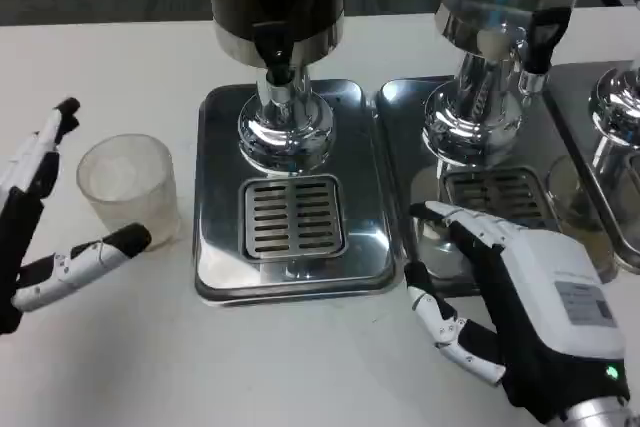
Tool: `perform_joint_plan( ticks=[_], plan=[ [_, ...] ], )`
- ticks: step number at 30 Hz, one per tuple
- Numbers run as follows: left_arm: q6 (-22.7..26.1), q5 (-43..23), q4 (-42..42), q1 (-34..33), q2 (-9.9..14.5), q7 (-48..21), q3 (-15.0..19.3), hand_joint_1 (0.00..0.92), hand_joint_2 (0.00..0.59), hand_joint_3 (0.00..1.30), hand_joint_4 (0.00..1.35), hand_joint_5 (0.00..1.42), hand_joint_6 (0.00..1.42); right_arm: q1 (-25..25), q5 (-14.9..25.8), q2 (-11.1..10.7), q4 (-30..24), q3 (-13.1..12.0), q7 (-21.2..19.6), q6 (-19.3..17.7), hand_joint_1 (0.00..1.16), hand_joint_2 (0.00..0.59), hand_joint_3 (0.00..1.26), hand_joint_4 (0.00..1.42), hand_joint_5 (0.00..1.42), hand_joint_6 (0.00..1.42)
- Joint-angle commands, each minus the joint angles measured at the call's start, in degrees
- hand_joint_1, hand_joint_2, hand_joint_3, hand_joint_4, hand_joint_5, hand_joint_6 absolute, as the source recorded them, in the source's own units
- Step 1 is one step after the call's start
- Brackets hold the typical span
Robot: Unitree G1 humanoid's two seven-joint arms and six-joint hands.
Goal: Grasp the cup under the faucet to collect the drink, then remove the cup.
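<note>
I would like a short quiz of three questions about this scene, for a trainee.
1. True or false: the cup stands on the grate.
2. Which robot hand is nearest the cup: A left, B right?
3. Fill in: the right robot hand holds ____.

Key:
1. False; it stands on the table, left of the tray.
2. A; the left robot hand is open beside it, not gripping.
3. Nothing.

Looked steeply down from head height, close over the white table [300, 367], facing the drink dispensers [285, 67] at the far edge.
</note>
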Motion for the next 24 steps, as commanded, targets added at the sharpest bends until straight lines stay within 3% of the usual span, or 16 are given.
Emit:
perform_joint_plan(
  ticks=[1,7,18,24],
  plan=[
    [0.1,0.9,5.0,-3.4,1.6,1.8,-1.0,0.000,0.000,0.00,0.00,0.06,0.20,-0.7,0.0,0.8,0.9,0.6,-0.8,0.4,0.35,0.437,0.28,0.26,0.25,0.25],
    [0.2,0.5,15.3,-10.1,2.8,2.2,-3.0,0.000,0.000,0.00,0.00,0.06,0.18,-1.4,1.0,2.1,1.9,1.2,-1.6,0.1,0.35,0.437,0.29,0.26,0.26,0.26],
    [-4.0,-1.0,35.6,-21.9,4.0,1.5,-8.4,0.000,0.000,0.00,0.00,0.05,0.17,-4.5,1.8,4.9,4.4,4.0,-4.3,-0.6,0.35,0.437,0.30,0.28,0.26,0.28],
    [-4.2,-1.4,41.4,-26.7,4.2,-1.0,-11.4,0.000,0.000,0.00,0.00,0.05,0.18,-6.3,2.4,5.5,5.5,5.2,-4.9,-0.9,0.35,0.437,0.31,0.29,0.27,0.28]
  ],
)
